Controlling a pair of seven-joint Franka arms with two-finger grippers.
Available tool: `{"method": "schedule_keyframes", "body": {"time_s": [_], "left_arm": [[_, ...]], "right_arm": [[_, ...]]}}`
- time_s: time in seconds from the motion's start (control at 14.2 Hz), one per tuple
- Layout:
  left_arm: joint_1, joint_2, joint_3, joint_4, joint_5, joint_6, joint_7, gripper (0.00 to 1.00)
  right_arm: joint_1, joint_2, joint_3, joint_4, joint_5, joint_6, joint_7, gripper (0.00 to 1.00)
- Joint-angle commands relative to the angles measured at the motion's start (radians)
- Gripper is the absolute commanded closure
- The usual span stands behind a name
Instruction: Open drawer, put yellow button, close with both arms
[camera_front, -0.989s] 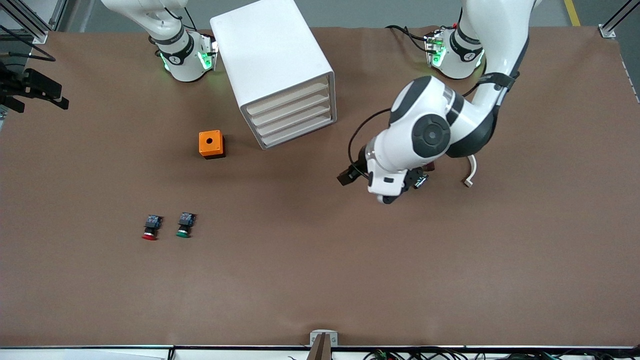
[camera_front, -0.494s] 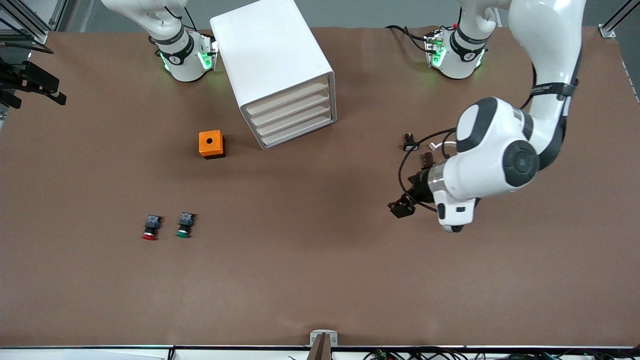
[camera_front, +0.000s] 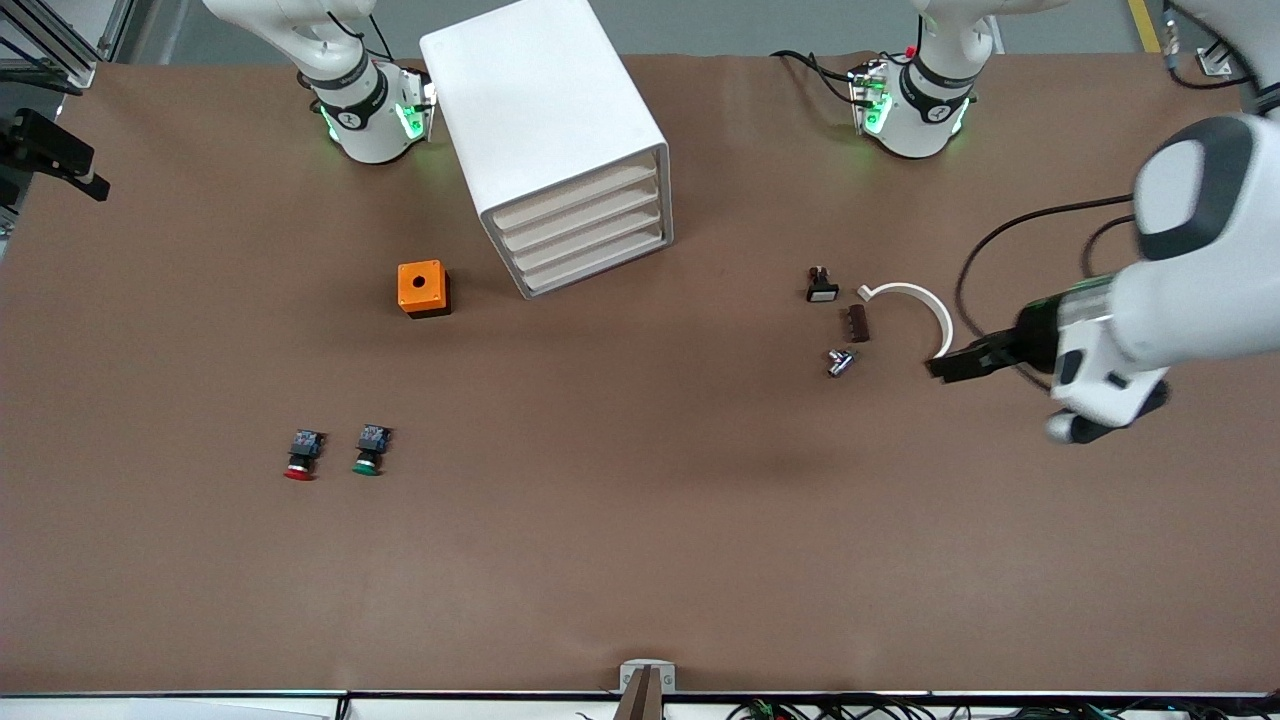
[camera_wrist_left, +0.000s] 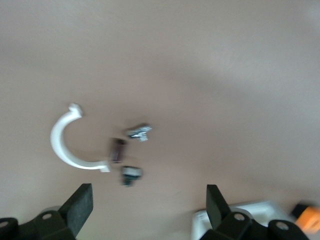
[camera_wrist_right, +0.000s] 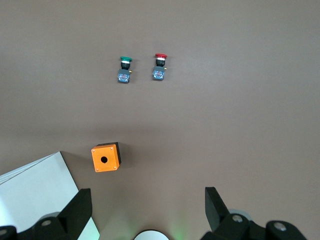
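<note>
The yellow button is not in view. The white drawer cabinet (camera_front: 540, 110) stands at the back of the table with all its drawers shut; it also shows in the right wrist view (camera_wrist_right: 35, 195). My left gripper (camera_front: 950, 365) hangs over the table beside a white curved clip (camera_front: 915, 295). Its fingers are wide open and empty in the left wrist view (camera_wrist_left: 148, 200). My right gripper (camera_wrist_right: 145, 205) is open and empty, high over the table near its own base.
A red-capped button (camera_front: 299, 455) and a green-capped button (camera_front: 368, 451) lie side by side toward the right arm's end. An orange box (camera_front: 423, 288) with a hole sits beside the cabinet. Three small parts (camera_front: 840, 362) lie by the clip.
My left arm has swung from in front of the cabinet toward its own end of the table, uncovering the clip and small parts. No drawer has moved.
</note>
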Motion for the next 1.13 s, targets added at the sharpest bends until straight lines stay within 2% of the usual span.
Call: {"method": "schedule_keyframes", "body": {"time_s": [0.0, 0.14, 0.35, 0.57, 0.92, 1.06], "left_arm": [[0.046, -0.117, -0.01, -0.108, 0.06, -0.017, 0.152, 0.0], [0.044, -0.201, -0.016, -0.221, 0.132, 0.044, 0.201, 0.0], [0.047, -0.295, -0.01, -0.347, 0.14, 0.141, 0.284, 0.0], [0.076, -0.303, -0.012, -0.346, 0.142, 0.162, 0.284, 0.0], [0.061, -0.28, -0.001, -0.311, 0.143, 0.172, 0.295, 0.0], [-0.009, -0.274, 0.063, -0.306, 0.145, 0.178, 0.294, 0.0]], "right_arm": [[-0.008, -0.035, 0.013, -0.033, -0.01, 0.002, 0.029, 0.0], [-0.006, -0.045, 0.014, -0.038, -0.008, 0.002, 0.029, 0.0], [-0.006, -0.045, 0.014, -0.038, -0.004, -0.001, 0.029, 0.0], [-0.008, -0.048, 0.014, -0.039, 0.001, -0.009, 0.029, 0.0], [-0.002, -0.049, 0.013, -0.041, 0.003, -0.006, 0.032, 0.0], [0.0, -0.049, 0.014, -0.041, 0.003, -0.006, 0.032, 0.0]]}}
